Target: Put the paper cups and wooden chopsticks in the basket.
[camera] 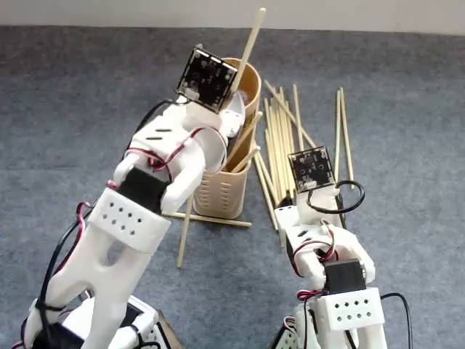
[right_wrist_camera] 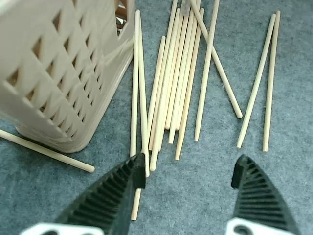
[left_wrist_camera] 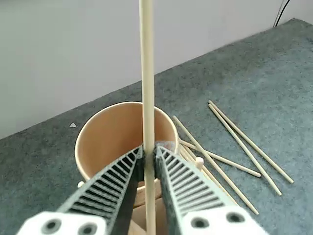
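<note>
My left gripper (left_wrist_camera: 148, 152) is shut on a wooden chopstick (left_wrist_camera: 146, 73) that it holds upright over a brown paper cup (left_wrist_camera: 115, 132). That cup (camera: 249, 81) stands in the beige basket (camera: 218, 196), and the held chopstick (camera: 252, 40) sticks up past it. A few chopsticks (camera: 245, 149) lean out of the basket. My right gripper (right_wrist_camera: 190, 171) is open just above the carpet, at the near ends of a loose pile of chopsticks (right_wrist_camera: 176, 83) beside the basket wall (right_wrist_camera: 58, 73). The same pile (camera: 280, 145) lies right of the basket.
Two more chopsticks (camera: 341, 138) lie apart at the far right of the pile. One chopstick (camera: 211, 218) lies along the basket's front and another (camera: 185, 236) slants beside it. The right arm (camera: 323, 251) stands at the front right. Grey carpet covers the table.
</note>
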You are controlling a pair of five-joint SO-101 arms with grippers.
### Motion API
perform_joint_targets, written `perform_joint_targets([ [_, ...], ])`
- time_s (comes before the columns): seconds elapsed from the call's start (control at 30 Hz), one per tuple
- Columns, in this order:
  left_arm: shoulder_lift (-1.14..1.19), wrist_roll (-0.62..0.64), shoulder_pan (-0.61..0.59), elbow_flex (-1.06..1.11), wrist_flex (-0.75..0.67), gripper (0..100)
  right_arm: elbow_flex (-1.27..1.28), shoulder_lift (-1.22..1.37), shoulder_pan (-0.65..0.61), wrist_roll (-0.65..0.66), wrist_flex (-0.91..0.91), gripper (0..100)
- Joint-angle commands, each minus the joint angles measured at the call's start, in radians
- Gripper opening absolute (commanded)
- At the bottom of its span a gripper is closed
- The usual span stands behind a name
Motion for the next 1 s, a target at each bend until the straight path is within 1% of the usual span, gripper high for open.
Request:
perform_joint_targets([
  [0.0, -0.116, 0.006, -0.013, -0.041, 0.094, 21, -0.004, -0.007, 0.004, -0.005, -0.016, 28.6],
  [0.07, -0.173, 0.002, -0.018, -0.061, 0.126, 23, -0.004, -0.007, 0.004, -0.005, -0.016, 28.6],
  [0.2, -0.298, 0.005, -0.097, -0.14, 0.242, 19, -0.004, -0.007, 0.004, -0.005, -0.018, 28.6],
  [0.3, -0.375, 0.026, -0.177, -0.234, 0.425, 18, -0.004, -0.007, 0.004, -0.006, -0.018, 28.6],
  [0.37, -0.407, 0.057, -0.205, -0.243, 0.56, 18, -0.004, -0.007, 0.004, -0.006, -0.018, 28.6],
  [0.4, -0.412, 0.058, -0.203, -0.22, 0.612, 18, -0.004, -0.007, 0.004, -0.006, -0.018, 28.6],
  [0.47, -0.415, 0.06, -0.193, -0.128, 0.664, 18, -0.004, -0.007, 0.004, -0.006, -0.018, 28.6],
  [0.6, -0.421, 0.051, -0.151, 0.125, 0.652, 23, -0.004, -0.007, 0.004, -0.006, -0.018, 28.6],
  [0.73, -0.42, -0.101, -0.153, 0.334, 0.598, 24, -0.004, -0.007, 0.004, -0.008, -0.018, 28.6],
  [0.8, -0.414, -0.215, -0.159, 0.435, 0.546, 24, -0.004, -0.007, 0.004, -0.008, -0.018, 28.6],
  [0.87, -0.412, -0.328, -0.206, 0.501, 0.5, 24, -0.004, -0.007, 0.004, -0.008, -0.018, 28.6],
  [0.97, -0.41, -0.499, -0.305, 0.519, 0.468, 22, -0.004, -0.007, 0.004, -0.008, -0.018, 28.6],
])
